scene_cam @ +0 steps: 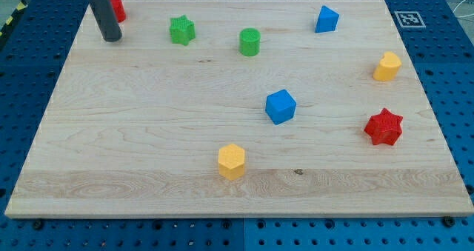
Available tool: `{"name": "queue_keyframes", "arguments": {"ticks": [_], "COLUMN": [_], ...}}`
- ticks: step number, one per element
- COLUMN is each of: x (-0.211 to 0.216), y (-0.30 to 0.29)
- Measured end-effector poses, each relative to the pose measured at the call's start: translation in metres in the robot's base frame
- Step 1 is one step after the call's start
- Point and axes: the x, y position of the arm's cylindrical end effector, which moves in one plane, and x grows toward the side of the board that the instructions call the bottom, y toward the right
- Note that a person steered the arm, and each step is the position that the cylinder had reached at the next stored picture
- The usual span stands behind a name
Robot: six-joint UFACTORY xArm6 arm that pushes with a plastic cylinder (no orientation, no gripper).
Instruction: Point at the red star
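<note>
A pale wooden board (148, 132) is seen resting on a blue perforated table (452, 73), with a small black-and-white marker tag (409, 18) set at the board's corner toward the view's top right. The dark rod is seen entering from the view's top left, and my tip (111, 38) is set down on the board near that corner. No fingers or jaws are carried by the rod, so nothing is spread, pressed together or pinched. Just behind the rod, a red block (117, 9) is partly hidden by it, so its shape cannot be made out; it lies just above and to the right of the tip, and whether the two touch cannot be told. The red star (384, 126) is found well apart from the tip, near the board's right edge, a little below the middle height of the view. Above it, also near the right edge, a yellow block (387, 66) is placed. A blue block (326, 19) with a pointed top is seen near the top edge, right of centre. A green cylinder (250, 41) is placed left of it, and a green star (181, 29) lies further left, between the cylinder and the tip. A blue cube (281, 106) is set near the board's centre, and a yellow hexagonal block (231, 161) lies below and to its left.
</note>
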Motion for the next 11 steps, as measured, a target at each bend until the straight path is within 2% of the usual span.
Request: {"name": "queue_keyframes", "arguments": {"ticks": [4, 6, 11], "x": [0.046, 0.100, 0.103], "y": [0.061, 0.090, 0.337]}}
